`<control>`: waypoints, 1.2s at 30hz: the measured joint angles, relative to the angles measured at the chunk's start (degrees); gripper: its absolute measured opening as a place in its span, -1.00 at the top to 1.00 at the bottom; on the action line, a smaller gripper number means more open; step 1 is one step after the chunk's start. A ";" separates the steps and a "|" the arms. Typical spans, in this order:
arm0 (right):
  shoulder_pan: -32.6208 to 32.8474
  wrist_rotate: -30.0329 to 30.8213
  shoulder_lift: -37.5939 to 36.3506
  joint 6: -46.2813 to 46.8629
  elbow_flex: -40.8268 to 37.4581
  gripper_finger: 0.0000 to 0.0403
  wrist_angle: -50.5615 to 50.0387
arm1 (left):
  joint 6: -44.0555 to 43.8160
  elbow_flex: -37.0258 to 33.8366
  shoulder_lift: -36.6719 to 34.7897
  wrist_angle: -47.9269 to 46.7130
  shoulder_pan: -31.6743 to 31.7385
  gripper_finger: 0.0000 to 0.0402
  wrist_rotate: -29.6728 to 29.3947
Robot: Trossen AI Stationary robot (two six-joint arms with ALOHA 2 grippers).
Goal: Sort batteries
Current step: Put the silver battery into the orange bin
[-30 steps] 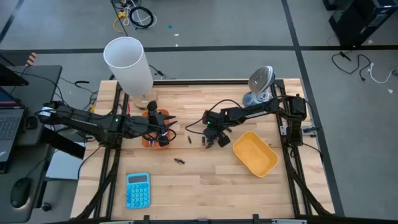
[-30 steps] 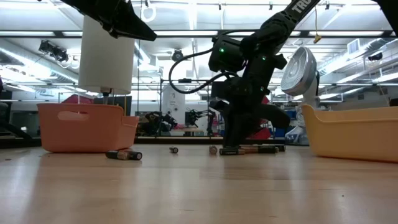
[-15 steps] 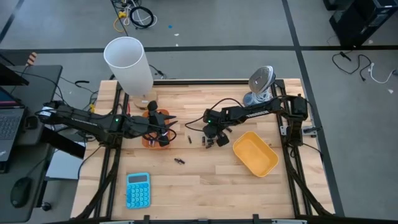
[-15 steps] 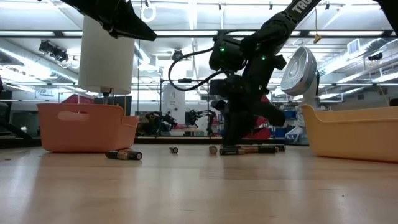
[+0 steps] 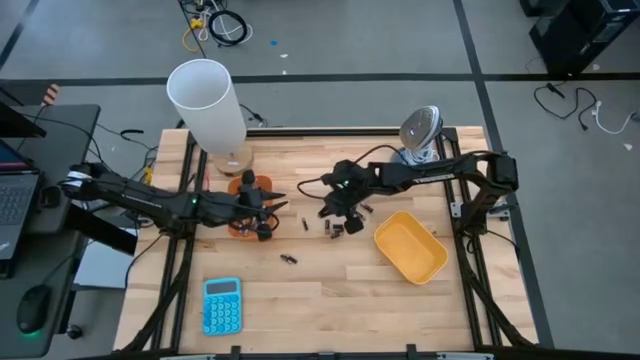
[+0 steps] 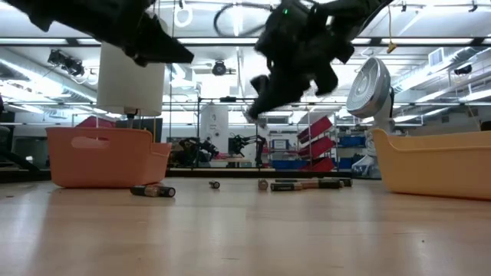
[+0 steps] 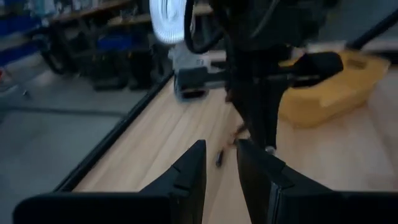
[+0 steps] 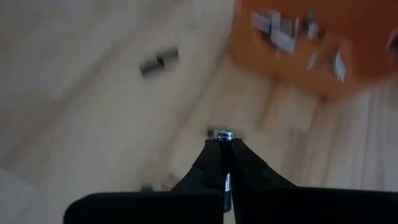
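My right gripper (image 5: 327, 208) hangs well above the table's middle, shut on a small silvery battery (image 8: 222, 134). Below it, several batteries (image 5: 330, 228) lie loose on the wood, and a pair (image 5: 288, 259) lies nearer the front. My left gripper (image 5: 272, 210) hovers over the right edge of the orange tray (image 5: 243, 207), open with nothing between its fingers (image 7: 196, 171). The right wrist view shows silvery batteries (image 8: 286, 37) lying in the orange tray. The yellow tray (image 5: 410, 246) stands at the right. My right gripper pinches the battery between its two fingertips (image 8: 211, 158). The battery lies along the fingers, and its silvery end (image 8: 222, 133) sticks out just past them. The fingers slant down toward the table's left, and the battery is lifted clear of the table.
A tall white cylinder (image 5: 208, 105) stands behind the orange tray, and a small fan (image 5: 420, 135) at the back right. A blue calculator (image 5: 221, 305) lies at the front left. Bare wood lies in front of the loose batteries.
My right gripper has risen from among the loose batteries on the table, tipping toward level, and carries one battery up with it. My left gripper has sunk a little over the orange tray.
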 joint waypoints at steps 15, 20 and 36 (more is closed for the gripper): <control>0.09 -16.29 -3.39 7.77 0.09 1.00 29.13 | 1.08 -11.57 0.28 23.32 0.00 0.54 5.88; 0.37 -16.24 -2.16 12.78 0.13 1.00 40.22 | 3.84 -12.10 3.69 34.04 0.00 0.51 7.65; 3.04 -5.16 -1.22 15.87 -0.42 1.00 49.73 | 8.55 -12.08 19.53 64.73 0.07 0.31 10.67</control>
